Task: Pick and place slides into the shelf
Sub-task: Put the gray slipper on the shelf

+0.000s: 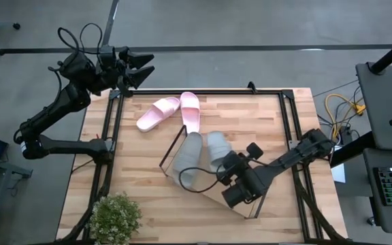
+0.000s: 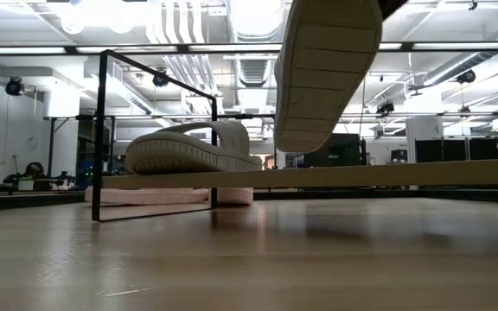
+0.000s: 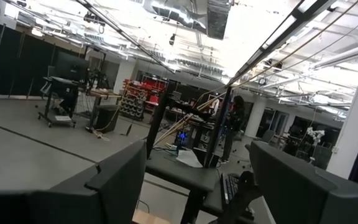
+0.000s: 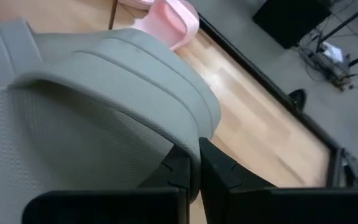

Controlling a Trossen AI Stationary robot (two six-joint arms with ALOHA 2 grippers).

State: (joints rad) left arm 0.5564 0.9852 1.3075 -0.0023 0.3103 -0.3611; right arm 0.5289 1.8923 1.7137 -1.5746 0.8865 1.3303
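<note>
Landmark: the shelf [image 1: 182, 139], a light-wood board with dark wire end frames, lying slantwise near the middle of the table [image 1: 264, 122].

Hidden or unclear: in the high view the right arm covers the shelf's right-hand end and the heel of the grey slide it carries. In the low view that slide is cut off at the picture's top, so the grip does not show there. The left wrist view shows only room, two dark fingers [image 3: 117, 180] and a sliver of the table. No brand or writing is legible on any slide.

Right gripper [image 4: 194, 171]: over the shelf's middle, fingers pinched shut on the edge of the held grey slide [image 2: 327, 69]. The slide hangs above the board, sole ribbing facing the low camera, long axis steeply tilted, not touching the shelf.

Second grey slide [image 1: 188, 160]: resting on the shelf's left part, long axis across the board.

Pink pair: off the shelf, beyond its far side. One pink slide [image 1: 190, 111] lies lengthwise front to back; the other pink slide [image 1: 156, 113] lies diagonally just beside it.

Left gripper [image 1: 141, 68]: partly open, empty, beyond the table's far left corner.
</note>
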